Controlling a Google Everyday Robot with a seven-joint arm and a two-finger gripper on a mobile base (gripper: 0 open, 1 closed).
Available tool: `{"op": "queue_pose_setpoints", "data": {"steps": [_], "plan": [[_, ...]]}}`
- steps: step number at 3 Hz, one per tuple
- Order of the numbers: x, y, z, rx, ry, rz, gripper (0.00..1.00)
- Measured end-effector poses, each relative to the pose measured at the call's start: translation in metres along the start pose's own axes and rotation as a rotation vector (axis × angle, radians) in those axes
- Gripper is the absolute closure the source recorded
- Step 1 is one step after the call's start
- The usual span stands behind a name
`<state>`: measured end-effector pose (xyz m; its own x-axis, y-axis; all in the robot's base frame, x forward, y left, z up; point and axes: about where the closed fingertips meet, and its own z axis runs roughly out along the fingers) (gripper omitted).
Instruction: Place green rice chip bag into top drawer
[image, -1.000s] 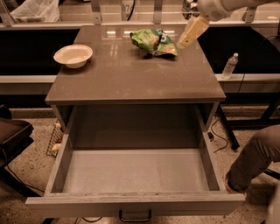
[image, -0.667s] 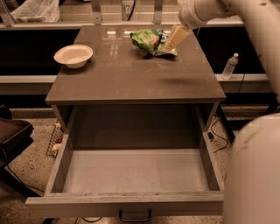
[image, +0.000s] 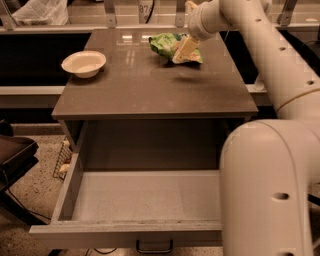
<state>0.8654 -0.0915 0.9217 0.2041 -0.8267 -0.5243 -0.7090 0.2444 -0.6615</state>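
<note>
The green rice chip bag (image: 167, 44) lies crumpled at the back of the table top (image: 150, 90), right of centre. My gripper (image: 184, 50) comes down from the upper right and sits on the bag's right half, touching or just over it. The top drawer (image: 145, 197) is pulled fully out below the table; its flat bottom is bare, and its dark handle (image: 154, 246) shows at the front edge.
A round cream bowl (image: 84, 63) stands at the table's back left. My white arm (image: 270, 185) fills the right side and hides the drawer's right end. A wire basket (image: 62, 160) and a dark seat (image: 12, 155) are on the floor at left.
My gripper has moved left from beside the bag's right edge to over the bag. My arm has swung into the right foreground. The bag, bowl and drawer have not moved.
</note>
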Motion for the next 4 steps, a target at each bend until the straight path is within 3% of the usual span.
{"op": "queue_pose_setpoints", "data": {"steps": [1, 2, 3, 4], "plan": [[0.002, 0.01, 0.028, -0.047, -0.001, 0.028, 0.0], [0.004, 0.027, 0.05, -0.117, 0.005, 0.074, 0.15], [0.005, 0.044, 0.066, -0.181, 0.013, 0.112, 0.47], [0.005, 0.046, 0.071, -0.185, 0.012, 0.111, 0.78]]}}
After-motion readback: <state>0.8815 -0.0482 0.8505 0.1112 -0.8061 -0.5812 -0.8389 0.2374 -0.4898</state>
